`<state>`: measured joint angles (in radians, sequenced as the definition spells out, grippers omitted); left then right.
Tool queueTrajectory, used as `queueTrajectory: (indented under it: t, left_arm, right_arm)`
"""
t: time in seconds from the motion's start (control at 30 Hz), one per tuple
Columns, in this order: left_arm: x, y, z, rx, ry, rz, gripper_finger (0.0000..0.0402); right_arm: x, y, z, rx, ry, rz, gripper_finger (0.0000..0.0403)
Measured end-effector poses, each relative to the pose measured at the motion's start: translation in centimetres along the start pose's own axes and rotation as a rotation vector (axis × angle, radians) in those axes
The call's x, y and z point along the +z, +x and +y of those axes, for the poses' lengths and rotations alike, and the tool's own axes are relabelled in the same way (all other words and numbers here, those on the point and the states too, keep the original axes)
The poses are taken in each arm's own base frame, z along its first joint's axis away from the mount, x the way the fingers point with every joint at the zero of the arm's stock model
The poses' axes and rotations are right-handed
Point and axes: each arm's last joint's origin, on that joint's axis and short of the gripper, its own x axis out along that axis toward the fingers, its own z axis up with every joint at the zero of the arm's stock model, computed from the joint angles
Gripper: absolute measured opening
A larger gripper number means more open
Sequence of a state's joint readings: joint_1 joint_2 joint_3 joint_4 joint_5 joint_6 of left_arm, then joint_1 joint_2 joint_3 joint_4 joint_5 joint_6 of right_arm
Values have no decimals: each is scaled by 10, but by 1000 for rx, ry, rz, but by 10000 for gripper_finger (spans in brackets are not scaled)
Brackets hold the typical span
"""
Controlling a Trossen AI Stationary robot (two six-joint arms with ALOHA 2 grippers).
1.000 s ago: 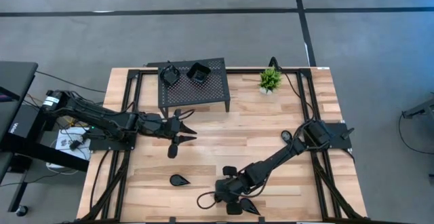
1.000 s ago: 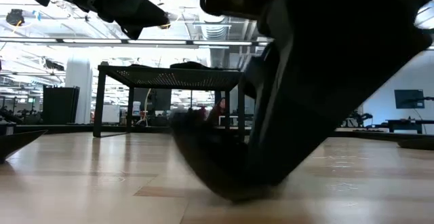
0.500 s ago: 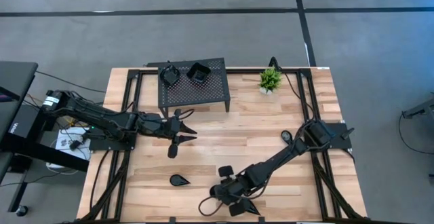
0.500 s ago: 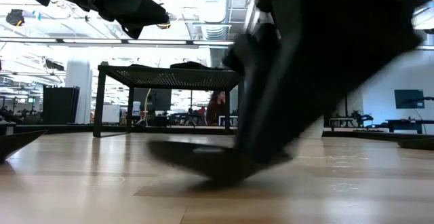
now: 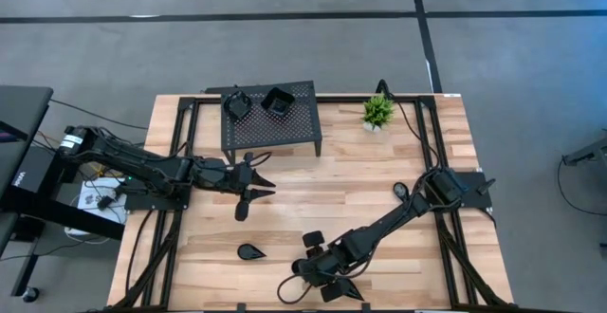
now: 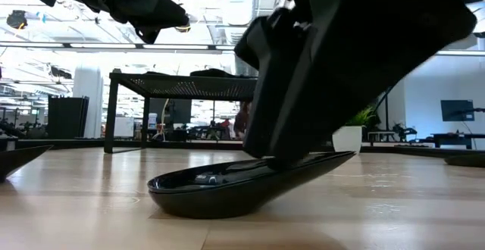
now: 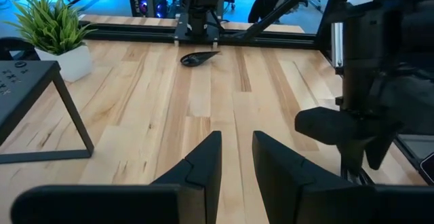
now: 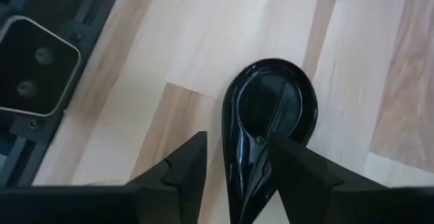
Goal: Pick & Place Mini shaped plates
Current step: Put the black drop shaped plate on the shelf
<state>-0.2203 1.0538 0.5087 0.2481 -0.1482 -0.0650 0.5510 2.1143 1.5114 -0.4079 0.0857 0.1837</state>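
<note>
A glossy black teardrop mini plate (image 6: pixel 227 189) lies on its underside on the table near the front edge, its pointed tip (image 6: pixel 345 157) raised. My right gripper (image 8: pixel 237 144) slants down over it, open, with the plate's narrow end (image 8: pixel 247 173) between its fingers. My left gripper (image 7: pixel 236 149) hovers open and empty in front of the black perforated stand (image 5: pixel 270 123). Two more mini plates (image 5: pixel 235 102) (image 5: pixel 277 102) sit on top of the stand. Another teardrop plate (image 5: pixel 251 251) rests on the table left of my right gripper. My right gripper comes slanting down from above, a finger (image 8: pixel 291 166) on either side of the plate's narrow end. One finger stands right at the rim (image 8: pixel 266 153); the other is clear of it. I cannot tell whether any finger touches the plate.
A small green potted plant (image 5: pixel 377 112) stands at the far right. One more teardrop plate (image 7: pixel 196 59) lies near the right arm's base. Black frame rails (image 5: pixel 180 161) run along both table sides. The table's middle (image 5: pixel 332 190) is bare wood.
My right gripper's wrist has rolled, bringing the teardrop plate from steeply tipped on its edge down to lying on its underside on the table. My left arm has kept still.
</note>
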Motion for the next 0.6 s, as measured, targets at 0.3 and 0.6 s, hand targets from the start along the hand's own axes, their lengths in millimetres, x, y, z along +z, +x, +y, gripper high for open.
queueTrajectory:
  t: [0.3, 0.6]
  left_arm:
    - [0, 0, 0, 0, 0, 0, 85]
    - [0, 0, 0, 0, 0, 0, 85]
  right_arm:
    - [-4, 1, 0, -6, -14, 31, 160]
    - [-3, 1, 0, -12, -65, 24, 124]
